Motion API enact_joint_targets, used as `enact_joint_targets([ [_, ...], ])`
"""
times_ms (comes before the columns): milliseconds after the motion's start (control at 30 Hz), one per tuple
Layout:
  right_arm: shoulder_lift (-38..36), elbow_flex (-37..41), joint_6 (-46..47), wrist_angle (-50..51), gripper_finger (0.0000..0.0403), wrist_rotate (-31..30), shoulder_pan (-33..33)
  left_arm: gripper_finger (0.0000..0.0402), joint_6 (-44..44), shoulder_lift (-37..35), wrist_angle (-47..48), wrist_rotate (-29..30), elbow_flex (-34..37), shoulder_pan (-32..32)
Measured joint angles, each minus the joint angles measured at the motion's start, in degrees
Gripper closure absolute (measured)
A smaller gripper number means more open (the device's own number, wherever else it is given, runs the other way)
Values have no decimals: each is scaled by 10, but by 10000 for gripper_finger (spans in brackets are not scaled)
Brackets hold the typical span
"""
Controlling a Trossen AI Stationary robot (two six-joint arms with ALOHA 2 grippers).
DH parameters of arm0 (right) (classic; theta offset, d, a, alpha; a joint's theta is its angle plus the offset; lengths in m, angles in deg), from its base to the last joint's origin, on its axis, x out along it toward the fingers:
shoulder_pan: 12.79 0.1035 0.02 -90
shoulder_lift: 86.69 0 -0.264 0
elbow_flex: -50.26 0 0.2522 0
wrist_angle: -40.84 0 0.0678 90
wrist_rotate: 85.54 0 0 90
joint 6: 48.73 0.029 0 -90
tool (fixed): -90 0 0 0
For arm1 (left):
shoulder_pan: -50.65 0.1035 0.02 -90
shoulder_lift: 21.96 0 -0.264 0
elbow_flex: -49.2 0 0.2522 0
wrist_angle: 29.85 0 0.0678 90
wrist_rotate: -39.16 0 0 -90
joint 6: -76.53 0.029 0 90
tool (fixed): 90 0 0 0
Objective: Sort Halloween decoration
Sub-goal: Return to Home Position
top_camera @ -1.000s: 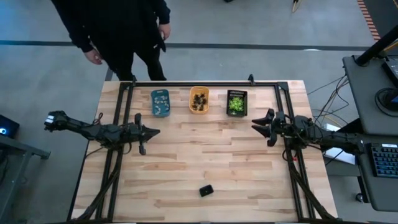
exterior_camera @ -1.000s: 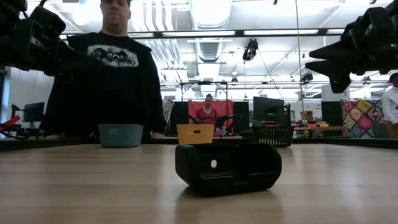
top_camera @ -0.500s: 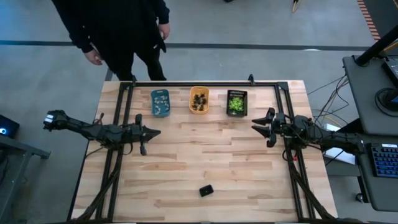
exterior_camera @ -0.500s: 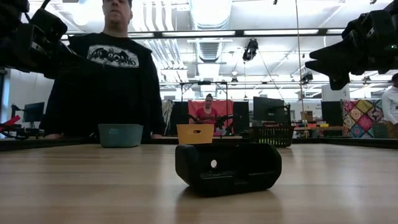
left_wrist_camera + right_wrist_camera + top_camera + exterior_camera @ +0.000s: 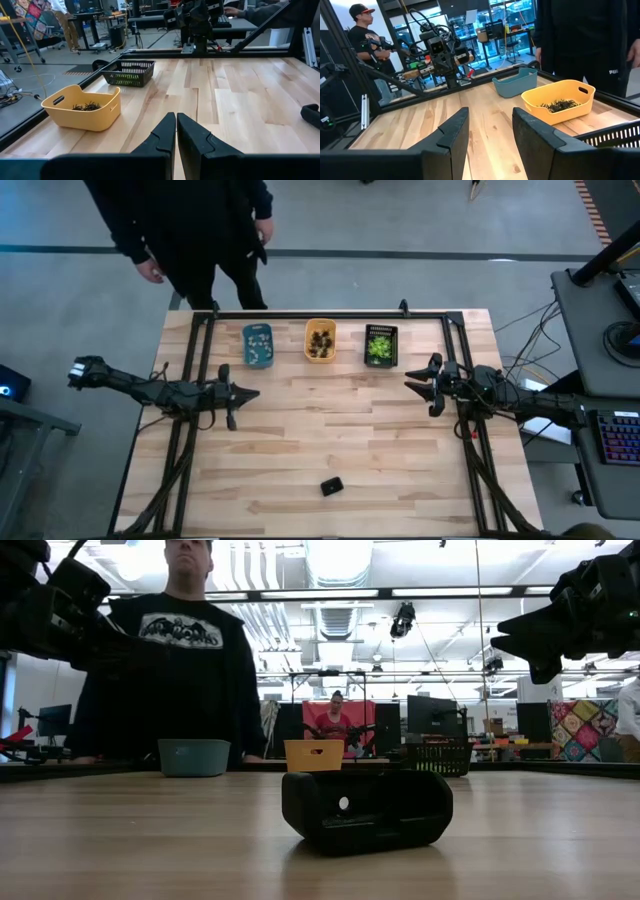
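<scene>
High view: sorted spider toys (image 5: pixel 379 348) sit between two parked hands.
Left hand (image 5: pixel 243 393) closed, right hand (image 5: pixel 413 385) open; the trays (image 5: pixel 307 340) line the table's (image 5: pixel 330 430) far edge, about equally near both.

We've got both arms stretched out level, aimed inward at each other. Left arm (image 5: pixel 150 388) on the left, left gripper (image 5: pixel 247 393) fingers pressed flat together (its wrist view shows them touching). Right arm (image 5: pixel 520 408) on the right, right gripper (image 5: pixel 409 384) fingers spread apart, held raised.
</scene>
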Motion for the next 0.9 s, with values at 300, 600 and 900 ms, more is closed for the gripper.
enact_joint_targets([
  [300, 0, 0, 0, 0, 258, 0, 0, 402, 0, 9, 0, 0, 0, 0],
  [600, 0, 0, 0, 0, 262, 0, 0, 402, 0, 14, 0, 0, 0, 0],
  [900, 0, 0, 0, 0, 254, 0, 0, 402, 0, 16, 0, 0, 0, 0],
])
